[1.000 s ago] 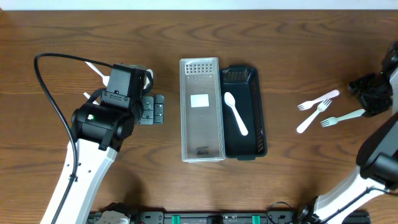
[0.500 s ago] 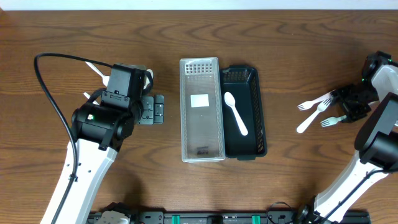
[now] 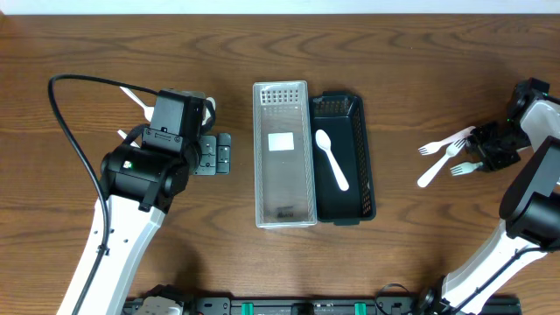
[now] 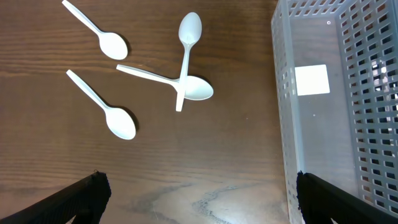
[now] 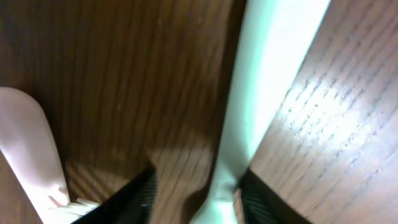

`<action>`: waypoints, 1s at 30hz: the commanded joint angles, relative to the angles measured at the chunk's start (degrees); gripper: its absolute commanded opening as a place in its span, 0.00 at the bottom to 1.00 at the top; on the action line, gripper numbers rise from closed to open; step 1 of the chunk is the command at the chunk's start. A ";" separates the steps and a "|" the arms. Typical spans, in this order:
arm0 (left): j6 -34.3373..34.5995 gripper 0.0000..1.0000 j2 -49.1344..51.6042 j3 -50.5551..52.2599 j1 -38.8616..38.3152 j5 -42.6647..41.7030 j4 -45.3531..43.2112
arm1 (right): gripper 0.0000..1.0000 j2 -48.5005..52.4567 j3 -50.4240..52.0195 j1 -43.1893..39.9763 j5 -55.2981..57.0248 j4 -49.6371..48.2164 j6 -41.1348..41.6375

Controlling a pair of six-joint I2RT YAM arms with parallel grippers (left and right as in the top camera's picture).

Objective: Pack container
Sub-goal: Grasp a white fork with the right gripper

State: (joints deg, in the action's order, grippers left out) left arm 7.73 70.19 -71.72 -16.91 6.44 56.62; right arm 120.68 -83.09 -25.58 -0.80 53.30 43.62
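At mid-table, from overhead, the clear container (image 3: 284, 188) stands just beside a black tray (image 3: 365, 175) (one white spoon (image 3: 331, 159) inside). Left wrist: the left gripper (image 4: 202, 199) spread wide, empty — loose spoons (image 4: 196, 88) nearby. Right wrist: the right gripper (image 5: 196, 199) slightly parted astride the mint fork (image 5: 267, 74), unclamped.

No readable text, brand, number or sign in any of the three views. On the floor of the clear container (image 3: 259, 157), a white rectangular label (image 4: 311, 79), blank both from overhead and in the left wrist view, with no print or barcode. Near the container's lower end, a small dark mark (image 3: 284, 211), possibly a moulded stamp or a bit of print, too small to read. Nothing legible on the black tray (image 3: 368, 157), the white spoons (image 4: 197, 88) or the forks (image 3: 459, 137). Right wrist view too close and blurred for any lettering.
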 commanded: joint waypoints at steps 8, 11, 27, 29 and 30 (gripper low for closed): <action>0.70 0.98 -0.22 -0.94 0.28 0.68 0.13 | 0.41 4.35 3.39 0.55 -0.07 1.75 0.44; 0.70 0.98 -0.22 -0.94 0.28 0.68 0.13 | 0.42 4.35 3.39 0.70 -1.27 1.81 -0.24; 0.70 0.98 -0.22 -0.94 0.28 0.70 0.13 | 0.43 4.35 3.39 4.76 -2.69 2.45 0.09; 0.70 0.98 -0.22 -0.94 0.28 0.70 0.13 | 0.43 4.35 3.39 5.01 -2.69 2.45 0.09; 0.70 0.98 -0.22 -0.94 0.28 0.70 0.13 | 0.43 4.35 3.39 5.05 -2.69 2.47 0.09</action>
State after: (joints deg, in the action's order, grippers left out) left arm 7.73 70.19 -71.72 -16.91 6.44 56.62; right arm 120.68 -82.89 -21.80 -3.01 55.70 43.62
